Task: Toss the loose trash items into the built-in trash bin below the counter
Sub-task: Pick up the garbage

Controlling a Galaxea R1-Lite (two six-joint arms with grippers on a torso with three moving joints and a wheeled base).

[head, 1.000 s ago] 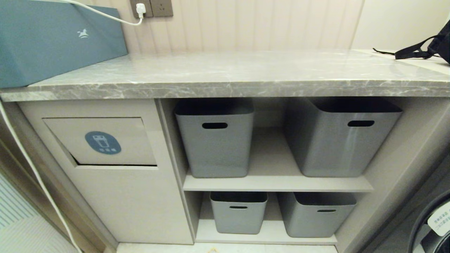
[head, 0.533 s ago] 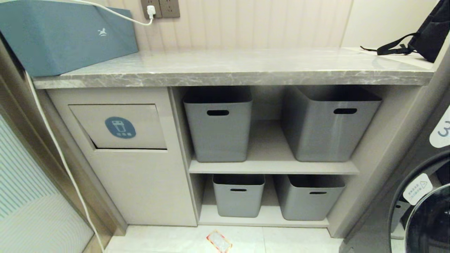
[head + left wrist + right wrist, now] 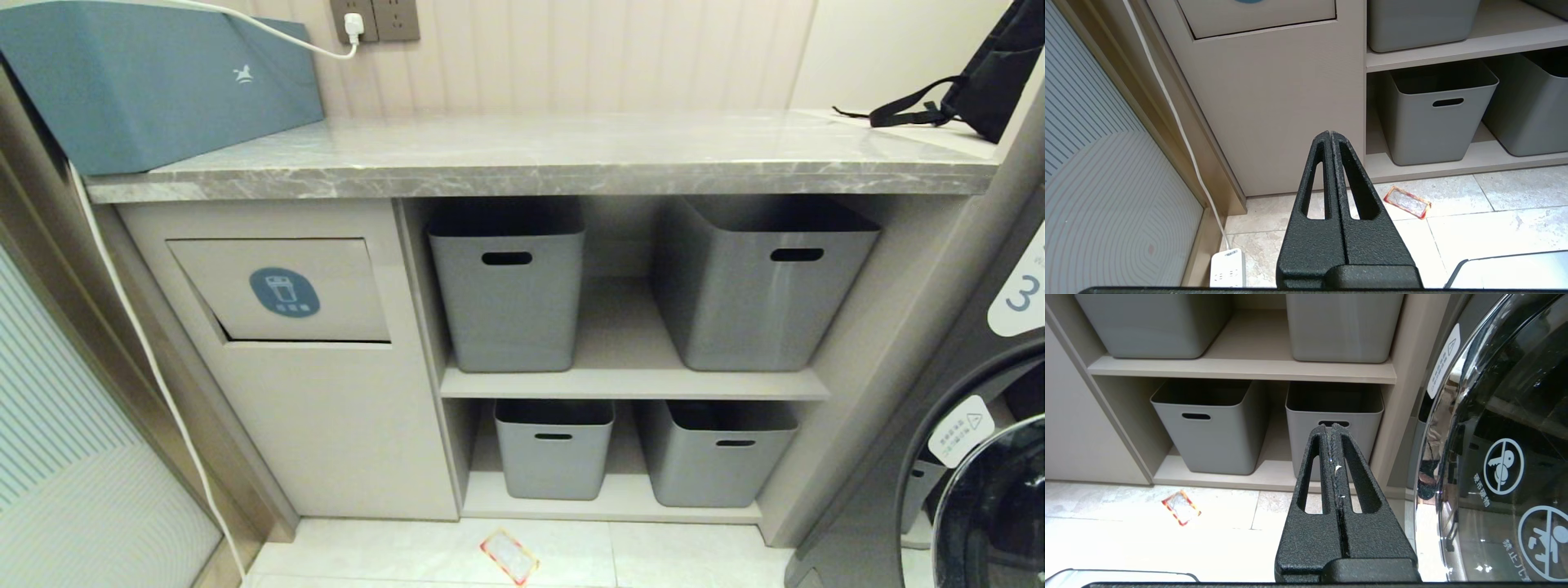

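Head view finds us facing the marble bench [image 3: 539,155], the built-in trash bin [image 3: 282,290] low on our left with its flap shut, and a red-and-yellow-edged wrapper [image 3: 509,557] lying on the floor tiles before the shelves. Left gripper [image 3: 1331,136] and right gripper [image 3: 1333,430] hang empty, jaws closed — we judge the pickup not yet begun. Next, we must open one pair of jaws and reach down to the wrapper.

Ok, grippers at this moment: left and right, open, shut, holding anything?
Left gripper: shut, holding nothing, hanging above the floor.
Right gripper: shut, holding nothing, hanging above the floor.
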